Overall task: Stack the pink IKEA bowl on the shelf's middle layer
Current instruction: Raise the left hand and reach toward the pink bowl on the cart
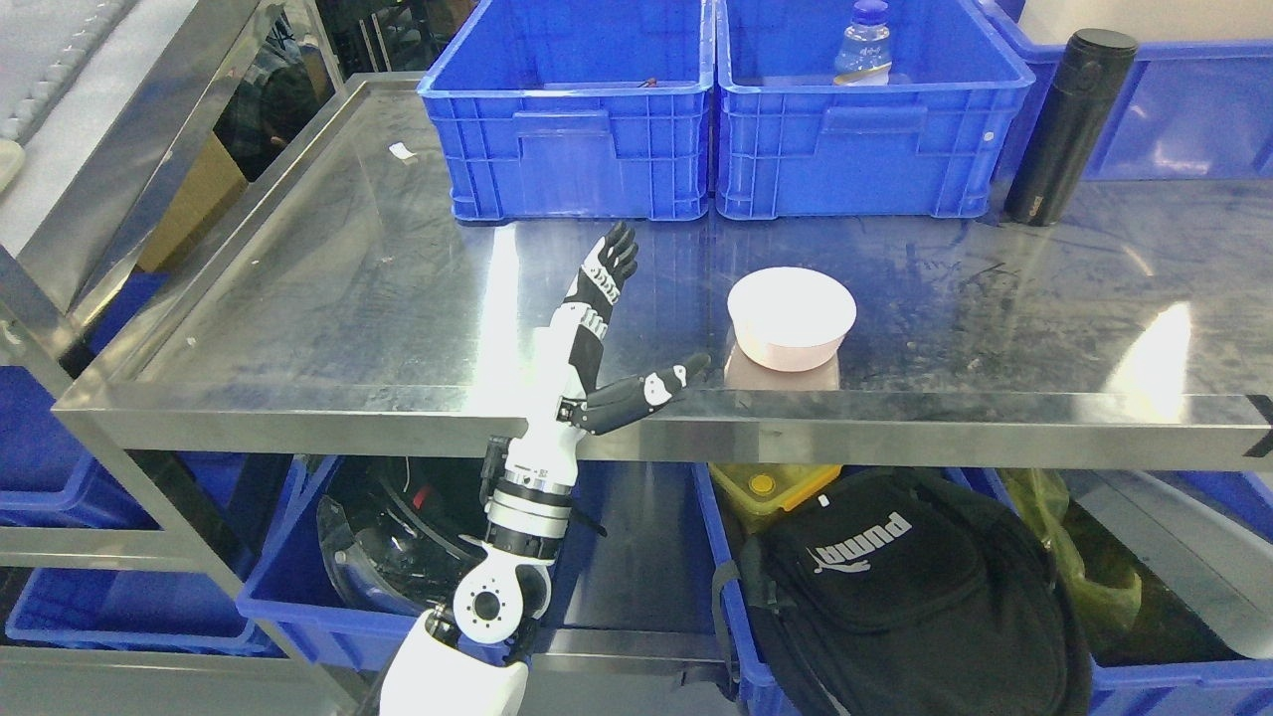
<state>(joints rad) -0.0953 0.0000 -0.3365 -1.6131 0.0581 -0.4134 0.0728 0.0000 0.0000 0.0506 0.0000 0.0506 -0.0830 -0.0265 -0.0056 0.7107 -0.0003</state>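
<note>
**Head view: open left hand beside the pink bowl on the steel shelf**

Head view. My left hand reaches up from the lower left, its arm passing in front of the shelf's front lip. The fingers are extended and spread, pointing toward the back of the shelf, while the thumb sticks out to the right toward the bowl. The hand holds nothing. My right arm does not appear.

The pink bowl sits upright on the stainless steel shelf, near the front edge and just right of my thumb tip; whether the two touch I cannot tell. Its reflection shows in the metal below it.

At the rear of the same shelf stand two blue plastic crates side by side; the right one contains a clear water bottle with a blue cap. A tall black flask stands upright to the right of the crates, in front of a third blue bin.

Below the shelf, blue bins hold a black Puma bag, a yellow item and a dark rounded object I cannot identify.
</note>
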